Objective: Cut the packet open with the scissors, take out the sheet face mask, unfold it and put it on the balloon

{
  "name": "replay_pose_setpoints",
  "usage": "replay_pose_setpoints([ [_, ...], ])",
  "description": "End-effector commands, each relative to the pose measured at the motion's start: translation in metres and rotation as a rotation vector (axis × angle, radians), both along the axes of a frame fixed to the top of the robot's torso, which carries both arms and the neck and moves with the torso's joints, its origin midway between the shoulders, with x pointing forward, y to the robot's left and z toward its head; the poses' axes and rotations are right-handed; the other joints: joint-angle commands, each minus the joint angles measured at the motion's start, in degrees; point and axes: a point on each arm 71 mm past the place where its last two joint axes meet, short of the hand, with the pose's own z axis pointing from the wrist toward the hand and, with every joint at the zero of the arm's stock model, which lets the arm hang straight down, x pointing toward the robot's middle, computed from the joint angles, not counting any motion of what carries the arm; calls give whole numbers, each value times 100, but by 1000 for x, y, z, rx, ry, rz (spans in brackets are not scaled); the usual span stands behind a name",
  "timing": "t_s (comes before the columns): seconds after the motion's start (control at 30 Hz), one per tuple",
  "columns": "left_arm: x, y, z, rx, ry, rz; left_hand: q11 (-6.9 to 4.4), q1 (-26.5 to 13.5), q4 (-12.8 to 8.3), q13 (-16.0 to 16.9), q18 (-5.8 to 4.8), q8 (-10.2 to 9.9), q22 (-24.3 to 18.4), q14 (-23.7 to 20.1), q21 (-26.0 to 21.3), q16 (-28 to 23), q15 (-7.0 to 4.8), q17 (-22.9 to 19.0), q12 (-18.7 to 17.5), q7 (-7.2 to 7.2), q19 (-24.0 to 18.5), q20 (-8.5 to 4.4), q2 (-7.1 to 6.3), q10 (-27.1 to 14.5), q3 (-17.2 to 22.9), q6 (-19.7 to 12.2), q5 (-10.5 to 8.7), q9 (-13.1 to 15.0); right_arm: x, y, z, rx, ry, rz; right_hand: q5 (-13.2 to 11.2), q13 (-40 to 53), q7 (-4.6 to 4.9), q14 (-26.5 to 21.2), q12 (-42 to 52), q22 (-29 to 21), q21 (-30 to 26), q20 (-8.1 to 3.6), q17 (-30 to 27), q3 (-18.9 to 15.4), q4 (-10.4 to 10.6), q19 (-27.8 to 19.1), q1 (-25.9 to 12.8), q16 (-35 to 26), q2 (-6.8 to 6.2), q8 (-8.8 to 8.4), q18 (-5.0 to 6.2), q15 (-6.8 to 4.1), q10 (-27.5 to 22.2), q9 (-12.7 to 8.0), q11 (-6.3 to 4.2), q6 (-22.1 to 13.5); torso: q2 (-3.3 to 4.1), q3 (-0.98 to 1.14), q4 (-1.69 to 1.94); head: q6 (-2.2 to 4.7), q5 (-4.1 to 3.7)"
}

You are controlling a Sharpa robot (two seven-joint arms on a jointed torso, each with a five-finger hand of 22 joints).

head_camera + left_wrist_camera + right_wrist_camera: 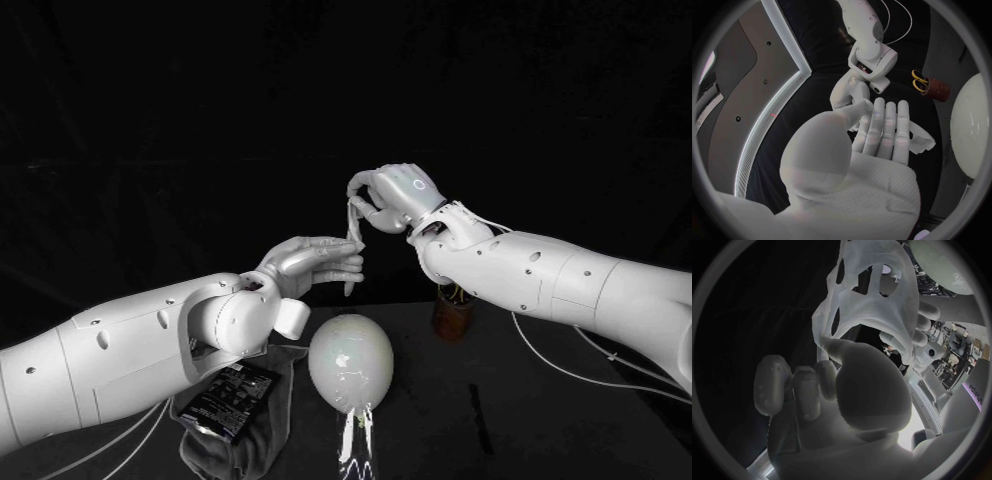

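The sheet face mask [353,232] was held in the air above the balloon [351,362], pinched at its top by the closed fingers of the right hand [400,195] and lower down by those of the left hand [307,265], so its folds were best drawn apart gently, without tearing.

The sheet face mask [873,300] is seen as a pale, translucent white broken by dark eye and mouth openings. The left hand [310,262] and right hand [401,195] are shown silver, and the left arm [130,350] and right arm [562,280] a glossy white. The balloon [351,362] is rendered pearly white with a soft sheen; at its eight o'clock the packet [228,400] is shown black with small pale print, and at its two o'clock yellow-handled scissors [918,80] are seen in a speckled brown holder [937,91] against the black table [606,440].
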Motion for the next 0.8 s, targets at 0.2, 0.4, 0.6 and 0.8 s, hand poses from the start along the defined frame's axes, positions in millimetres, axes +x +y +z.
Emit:
replay_pose_setpoints([
  [0.2, 0, 5, -2, 88, -41, -42, 47, 16, -11, -95, 138, -153, -73, -116, -113, -107, 37, -92, -138, 51, 15, 84, -91, -109, -35, 110, 8, -130, -4, -4, 5, -15, -96, 26, 15, 507, 5, 609, 31, 1100, 49, 14, 1507, -61, -11, 34, 33, 20, 5, 103, -39, 25, 33, -3, -1, 52, -5, 2, -9, -23, 12],
  [0.4, 2, 14, -5, 162, -69, -40, 98, -78, -6, -204, 173, -255, -200, -181, -298, -250, 77, -211, -298, 64, 14, 155, -280, -231, -62, 176, 7, -215, -6, -4, 6, -9, -132, 43, 15, 508, 5, 609, 32, 1103, 58, 14, 1507, -64, -10, 38, 33, 20, 5, 103, -41, 24, 34, -4, -2, 54, -2, 9, -7, -15, 6],
  [0.6, 5, 21, -8, 215, -82, -32, 96, -132, -13, -259, 242, -301, -331, -135, -462, -373, 76, -310, -382, 47, 100, 215, -451, -216, -59, 248, 8, -265, -8, -6, 8, 4, -155, 44, 15, 522, 2, 609, 47, 1105, 66, 15, 1507, -77, -2, 42, 35, 20, 3, 103, -43, 23, 44, -9, -3, 62, -3, -2, -5, -14, -31],
  [0.8, 7, 25, -12, 268, -84, -49, 105, -171, 23, -281, 298, -370, -495, -19, -656, -501, 75, -422, -488, 58, 253, 267, -520, -185, -23, 305, 8, -328, -8, -9, 9, 12, -163, 40, 15, 529, 1, 609, 55, 1106, 70, 15, 1507, -82, 1, 44, 36, 20, 3, 102, -44, 23, 49, -11, -4, 65, -6, 1, -4, -24, -31],
])
